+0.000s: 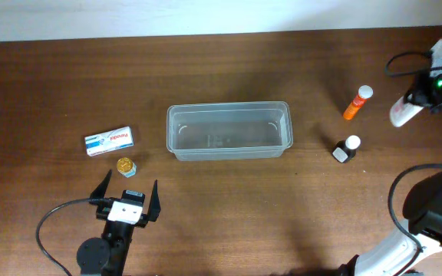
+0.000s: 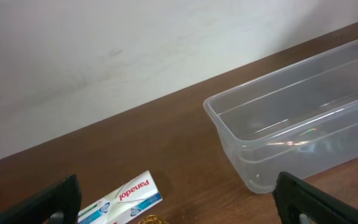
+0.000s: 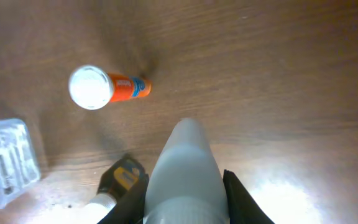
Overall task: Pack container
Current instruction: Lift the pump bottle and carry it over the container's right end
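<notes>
The clear plastic container [image 1: 229,152] stands open in the middle of the table, with nothing in it that I can see. My right gripper [image 1: 420,98] is at the far right, shut on a white bottle [image 1: 402,112] and holding it above the table. In the right wrist view the white bottle [image 3: 188,165] sits between the fingers [image 3: 185,202]. My left gripper [image 1: 133,193] is open and empty near the front left. In the left wrist view the container [image 2: 222,124] lies ahead to the right of its open fingers [image 2: 179,208].
A white Panadol box [image 1: 109,140] [image 2: 126,198] and a small gold-capped jar [image 1: 126,165] lie left of the container. An orange bottle with a white cap [image 1: 357,103] [image 3: 107,88] and a small black bottle [image 1: 345,149] [image 3: 120,177] stand to its right.
</notes>
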Controlling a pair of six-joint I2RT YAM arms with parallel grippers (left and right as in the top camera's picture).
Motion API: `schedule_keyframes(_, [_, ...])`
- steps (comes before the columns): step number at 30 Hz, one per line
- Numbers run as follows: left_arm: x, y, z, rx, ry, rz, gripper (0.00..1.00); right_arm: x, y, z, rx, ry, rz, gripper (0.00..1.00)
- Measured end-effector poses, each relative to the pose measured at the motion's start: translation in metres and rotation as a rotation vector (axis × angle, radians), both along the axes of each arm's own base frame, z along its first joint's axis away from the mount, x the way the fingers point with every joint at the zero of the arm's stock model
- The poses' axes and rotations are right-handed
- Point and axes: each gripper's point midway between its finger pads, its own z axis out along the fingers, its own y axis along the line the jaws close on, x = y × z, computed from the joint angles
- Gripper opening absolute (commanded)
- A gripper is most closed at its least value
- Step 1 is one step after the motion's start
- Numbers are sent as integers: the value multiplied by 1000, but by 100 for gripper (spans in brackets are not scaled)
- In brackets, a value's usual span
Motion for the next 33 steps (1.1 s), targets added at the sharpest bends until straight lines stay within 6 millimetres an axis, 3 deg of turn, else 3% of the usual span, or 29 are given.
schedule_keyframes(6, [0, 0, 0, 0, 0, 0, 99, -1, 3, 49, -9, -57, -61, 17])
schedule_keyframes(8, [0, 0, 0, 0, 0, 0, 99, 2, 14, 64, 5, -89, -49, 17])
schedule_keyframes(11, [0, 0, 0, 0, 0, 0, 99, 12, 47, 74, 53, -116, 15, 17])
schedule_keyframes(16, [0, 0, 0, 0, 0, 0, 99, 28, 129, 77, 114, -125, 199, 17])
schedule_keyframes(21, [0, 0, 0, 0, 0, 0, 99, 32, 207, 78, 134, -123, 355, 17])
schedule_keyframes(28, [0, 0, 0, 0, 0, 0, 99, 27, 253, 70, 70, -78, 366, 18])
schedule_keyframes(33, [0, 0, 0, 0, 0, 0, 100, 24, 274, 47, 34, -12, 370, 17])
